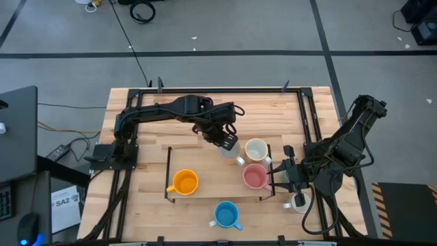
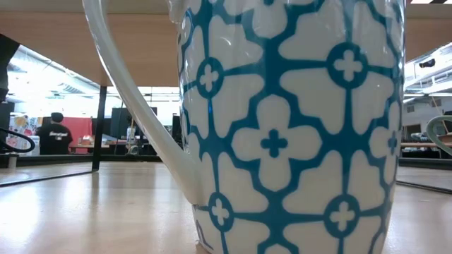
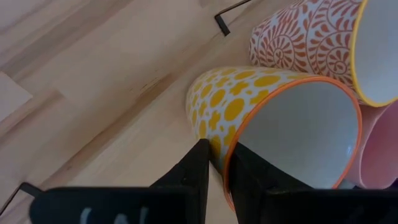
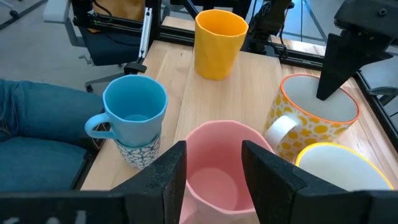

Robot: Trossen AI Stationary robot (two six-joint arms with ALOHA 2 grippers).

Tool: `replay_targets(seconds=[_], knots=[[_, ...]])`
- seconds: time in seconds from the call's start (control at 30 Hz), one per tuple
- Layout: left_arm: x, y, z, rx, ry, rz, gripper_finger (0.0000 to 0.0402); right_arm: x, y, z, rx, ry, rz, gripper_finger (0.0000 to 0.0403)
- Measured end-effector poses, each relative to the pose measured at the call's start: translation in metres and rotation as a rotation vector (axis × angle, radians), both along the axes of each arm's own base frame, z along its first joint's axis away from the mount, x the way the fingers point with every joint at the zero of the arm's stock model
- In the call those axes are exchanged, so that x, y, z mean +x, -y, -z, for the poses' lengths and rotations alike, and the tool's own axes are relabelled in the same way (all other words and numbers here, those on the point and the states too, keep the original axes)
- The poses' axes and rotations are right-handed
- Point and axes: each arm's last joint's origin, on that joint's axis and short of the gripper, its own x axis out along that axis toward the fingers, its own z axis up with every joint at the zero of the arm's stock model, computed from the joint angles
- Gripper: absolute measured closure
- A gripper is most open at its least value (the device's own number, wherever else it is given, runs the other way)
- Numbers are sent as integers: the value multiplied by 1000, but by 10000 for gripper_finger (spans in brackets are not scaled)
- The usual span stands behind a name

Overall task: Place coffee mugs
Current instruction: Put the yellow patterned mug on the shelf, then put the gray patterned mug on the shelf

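1. High view: the left gripper (image 1: 228, 142) sits over a mug beside the cream mug (image 1: 256, 149); the right gripper (image 1: 281, 176) lies just beside the pink mug (image 1: 255, 177), its fingers spread.
2. Left wrist view: one finger inside, one outside, loosely straddling the rim of the yellow-spotted mug (image 3: 261, 118).
3. Right wrist view: the pink mug (image 4: 214, 168) sits between the spread fingers, unclamped.
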Motion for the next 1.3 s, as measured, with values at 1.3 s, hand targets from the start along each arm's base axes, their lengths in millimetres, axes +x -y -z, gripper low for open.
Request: replay_targets(seconds=[1.3], knots=[[-21,-3,-23,-19,49,73,246,0,-1,0,21,-20,-33,243]])
